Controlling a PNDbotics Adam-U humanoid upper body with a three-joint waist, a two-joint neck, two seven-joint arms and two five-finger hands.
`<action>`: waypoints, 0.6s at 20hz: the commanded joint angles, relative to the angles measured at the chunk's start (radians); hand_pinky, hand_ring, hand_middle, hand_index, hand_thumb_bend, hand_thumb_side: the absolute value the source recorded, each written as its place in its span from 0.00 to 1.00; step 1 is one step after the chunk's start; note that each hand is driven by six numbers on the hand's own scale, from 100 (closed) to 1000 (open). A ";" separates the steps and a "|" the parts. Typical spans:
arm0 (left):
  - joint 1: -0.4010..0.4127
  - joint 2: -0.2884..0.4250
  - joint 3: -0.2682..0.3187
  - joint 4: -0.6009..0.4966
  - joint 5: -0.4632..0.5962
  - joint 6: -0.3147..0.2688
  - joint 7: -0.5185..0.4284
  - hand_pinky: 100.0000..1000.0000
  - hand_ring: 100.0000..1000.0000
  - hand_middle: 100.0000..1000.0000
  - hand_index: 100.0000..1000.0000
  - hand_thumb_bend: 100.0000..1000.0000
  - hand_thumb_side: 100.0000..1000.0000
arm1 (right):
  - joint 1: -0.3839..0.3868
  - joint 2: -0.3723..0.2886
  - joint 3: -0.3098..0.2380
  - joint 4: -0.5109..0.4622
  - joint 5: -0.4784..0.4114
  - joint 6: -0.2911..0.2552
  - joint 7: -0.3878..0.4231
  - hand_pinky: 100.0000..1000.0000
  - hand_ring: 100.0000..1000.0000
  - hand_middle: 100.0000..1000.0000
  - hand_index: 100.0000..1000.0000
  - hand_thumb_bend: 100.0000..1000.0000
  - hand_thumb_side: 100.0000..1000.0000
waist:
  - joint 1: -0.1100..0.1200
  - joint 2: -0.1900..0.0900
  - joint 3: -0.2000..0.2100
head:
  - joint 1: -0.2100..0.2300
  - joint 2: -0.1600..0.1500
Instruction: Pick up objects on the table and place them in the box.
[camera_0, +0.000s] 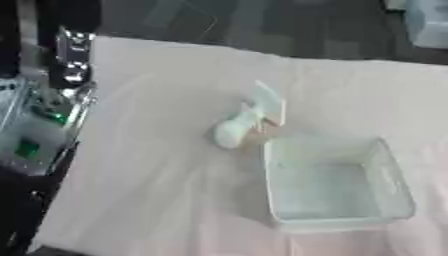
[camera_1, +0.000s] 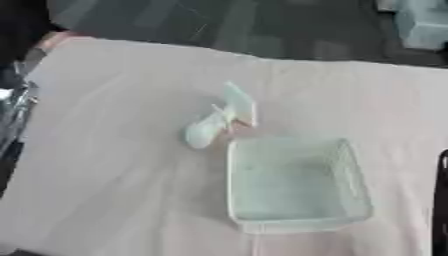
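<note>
Left eye view: blurry frame, pale pinkish-white tablecloth (camera_0: 157, 190) fills most of it, running from the lower edge up to a slanted far edge near the top. Dark floor (camera_0: 262, 25) beyond that, across the top of the frame.

White plastic box (camera_0: 337, 182) sits lower right of centre, open top, roughly square, nothing visible inside. In the right eye view the same box (camera_1: 293, 185) shows nearer the middle of the frame.

White object (camera_0: 249, 117) lies on the cloth just above and left of the box, at frame centre. It has a rounded bulb end toward the lower left and a flat, pale panel toward the upper right; a small tan patch sits beside it. Its lower edge is just beside the box's upper left corner; touching or not, can't tell. What the item is, can't tell.

Robot arm (camera_0: 70, 55), black with silver joints, comes in at the upper left edge, off the side of the table. Below it, at the left edge, a pale grey unit with green spots (camera_0: 35, 135). No hand is in either view, so finger state isn't shown.

Pale bluish bin (camera_0: 427, 22) in the upper right corner, on the floor.

Dark strip (camera_1: 440, 200) at the lower right edge of the right eye view, too blurred to identify.
</note>
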 joint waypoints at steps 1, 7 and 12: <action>-0.011 0.028 0.004 -0.011 0.004 -0.001 -0.006 0.81 0.64 0.80 0.84 0.21 0.78 | -0.016 -0.009 -0.001 -0.011 -0.003 0.000 0.004 0.55 0.52 0.55 0.63 0.00 1.00 | 0.002 -0.011 -0.001 | -0.008 0.000; -0.012 0.027 0.002 -0.011 0.004 0.000 -0.008 0.81 0.64 0.80 0.84 0.21 0.78 | -0.016 -0.010 -0.001 -0.008 -0.003 0.000 0.008 0.55 0.52 0.54 0.63 0.00 1.00 | 0.001 -0.010 0.000 | -0.007 0.000; -0.015 0.026 0.000 -0.011 0.004 0.000 -0.011 0.81 0.64 0.79 0.84 0.20 0.78 | -0.016 -0.011 -0.004 -0.010 -0.002 -0.001 0.007 0.55 0.52 0.54 0.63 0.00 1.00 | 0.001 -0.010 -0.003 | -0.020 0.000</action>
